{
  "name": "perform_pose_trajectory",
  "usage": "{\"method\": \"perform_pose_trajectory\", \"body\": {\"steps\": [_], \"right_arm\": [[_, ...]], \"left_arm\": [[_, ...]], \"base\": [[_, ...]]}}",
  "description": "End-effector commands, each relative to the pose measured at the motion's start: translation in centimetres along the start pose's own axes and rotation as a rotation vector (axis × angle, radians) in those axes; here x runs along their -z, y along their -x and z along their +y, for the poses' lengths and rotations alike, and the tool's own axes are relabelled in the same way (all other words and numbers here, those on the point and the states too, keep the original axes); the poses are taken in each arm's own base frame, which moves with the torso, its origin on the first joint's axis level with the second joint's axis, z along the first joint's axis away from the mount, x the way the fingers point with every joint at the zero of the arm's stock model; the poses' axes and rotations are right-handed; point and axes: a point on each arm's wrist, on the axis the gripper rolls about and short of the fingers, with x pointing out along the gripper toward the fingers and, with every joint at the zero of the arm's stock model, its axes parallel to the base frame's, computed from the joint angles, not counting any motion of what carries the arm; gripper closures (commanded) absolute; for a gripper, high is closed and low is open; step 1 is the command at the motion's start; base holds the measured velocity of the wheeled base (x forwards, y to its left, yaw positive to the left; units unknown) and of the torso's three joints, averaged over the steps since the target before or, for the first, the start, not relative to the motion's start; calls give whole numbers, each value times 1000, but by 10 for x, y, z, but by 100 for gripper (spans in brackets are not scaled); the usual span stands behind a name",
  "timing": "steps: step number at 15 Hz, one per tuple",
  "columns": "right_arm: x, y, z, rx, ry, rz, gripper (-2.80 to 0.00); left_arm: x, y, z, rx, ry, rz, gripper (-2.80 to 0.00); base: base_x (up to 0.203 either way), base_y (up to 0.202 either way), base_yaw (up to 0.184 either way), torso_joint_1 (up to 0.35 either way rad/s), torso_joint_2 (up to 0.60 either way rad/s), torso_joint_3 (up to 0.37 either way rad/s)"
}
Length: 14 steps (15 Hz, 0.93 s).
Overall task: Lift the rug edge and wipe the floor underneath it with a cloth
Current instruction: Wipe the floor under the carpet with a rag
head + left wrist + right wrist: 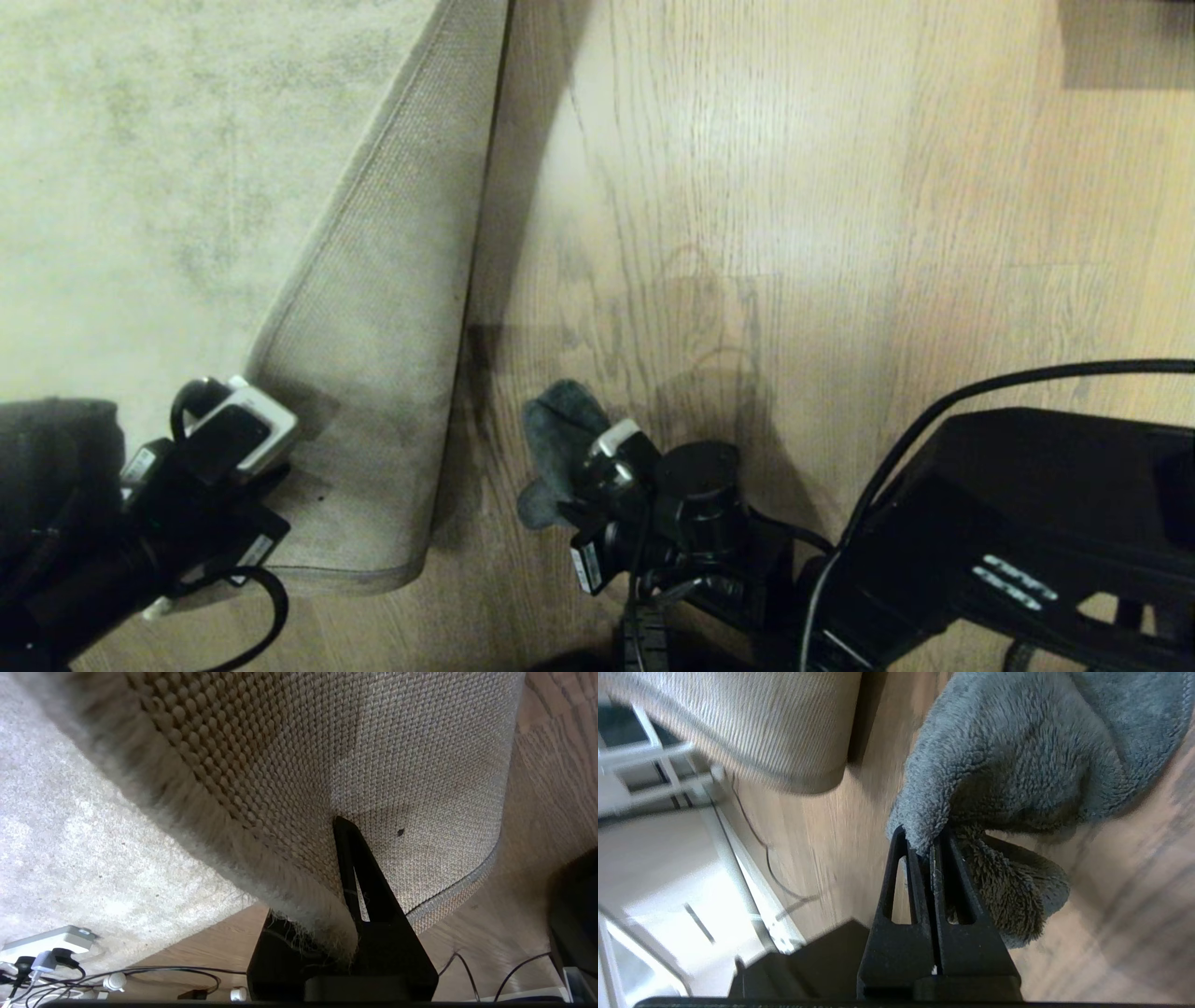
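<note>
The light brown wood-grain plank floor (840, 233) is covered on its left part by a large pale grey-beige mottled short-pile rug (140, 187). The rug edge (373, 308), with its finely woven beige backing turned upward, is folded back over the pile, and a strip of bare floor is exposed beside it. The rug's near corner is pinched in the narrowly closed left claw (343, 896). A small dark grey-teal microfibre cloth (560, 439) is gripped by the tightly closed right claw (927, 842) and lies on the planks just beside the lifted edge.
</note>
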Motion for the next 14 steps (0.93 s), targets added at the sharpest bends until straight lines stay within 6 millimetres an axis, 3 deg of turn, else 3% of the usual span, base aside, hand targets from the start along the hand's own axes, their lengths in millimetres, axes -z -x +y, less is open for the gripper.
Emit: {"method": "perform_pose_trajectory", "body": {"steps": [1,6,10,14], "right_arm": [[13,-13,-11,26,-13,-8,0],[20,2,-55,134,-37,-12,0],[20,33,-95,251,-38,2,0],[17,65,-111,314,-45,20,0]], "left_arm": [[1,-3,-1,5,0,10,0],[1,-4,-2,12,1,17,0],[3,-5,-3,18,0,24,0],[2,-6,-4,20,-3,24,0]], "base": [[0,0,0,0,0,0],[0,0,0,0,0,0],[0,0,0,0,0,0],[0,0,0,0,0,0]]}}
